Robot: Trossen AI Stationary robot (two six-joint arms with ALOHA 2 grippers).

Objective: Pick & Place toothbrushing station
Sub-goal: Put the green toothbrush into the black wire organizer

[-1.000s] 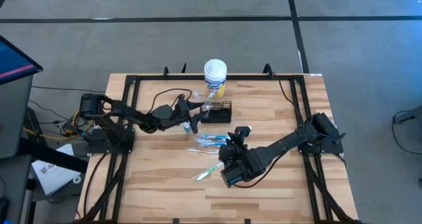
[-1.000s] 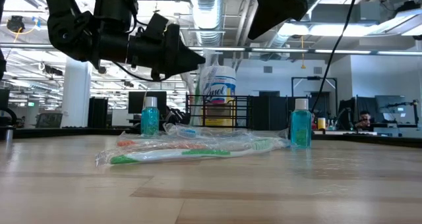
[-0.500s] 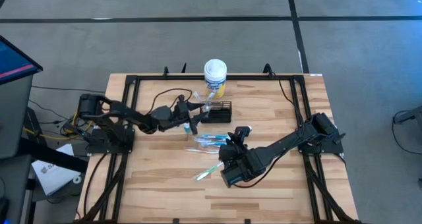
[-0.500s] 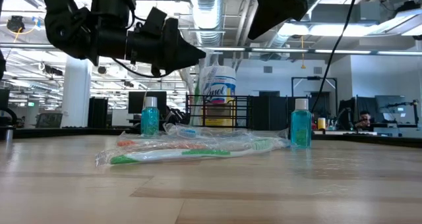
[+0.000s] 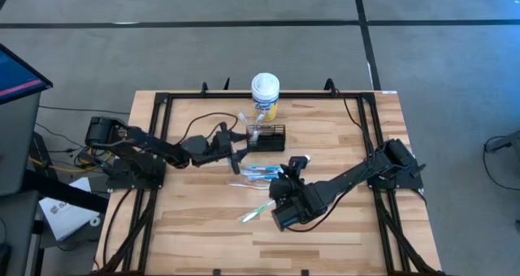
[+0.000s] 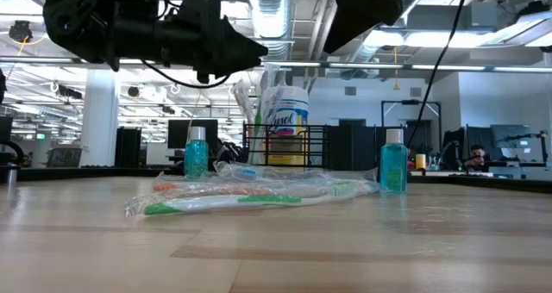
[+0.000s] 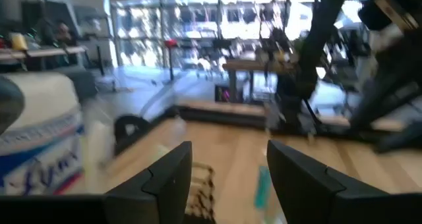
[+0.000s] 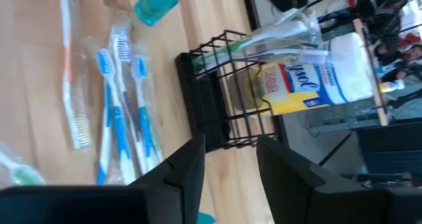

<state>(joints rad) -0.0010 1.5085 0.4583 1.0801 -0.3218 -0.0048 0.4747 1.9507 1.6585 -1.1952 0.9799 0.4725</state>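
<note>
**Left gripper hung open beside the mesh caddy**

The table [image 5: 325,227] was a pale wood-plank top with a black tube frame along its edges, standing on grey carpet crossed by dark lines. Seen level across the boards, the room behind was an open office with exposed ducts, ceiling lights, desks and monitors.

The toothbrushing station [image 5: 268,137], a low black wire-mesh caddy, stood toward the twelve o'clock edge of the table, just on the six o'clock side of the white-lidded yellow canister [image 5: 265,95]. Two wrapped toothbrushes [image 5: 244,122] stood tilted in its nine o'clock end. Loose wrapped toothbrushes [image 5: 262,173] lay on the wood toward six o'clock from the caddy, and a small teal bottle [image 6: 197,152] stood near them; a second teal bottle [image 6: 393,160] stood further off.

The left gripper [image 5: 238,151] hung above the table just off the caddy's nine o'clock end, pointing toward three o'clock. Its fingers [image 7: 168,181] were partly open and held nothing, with bare wood showing between them.

The right gripper [image 5: 296,164] rested toward five o'clock from the caddy, near the loose brushes. Its fingers [image 8: 191,165] stood apart with nothing between them, facing the caddy.
</note>
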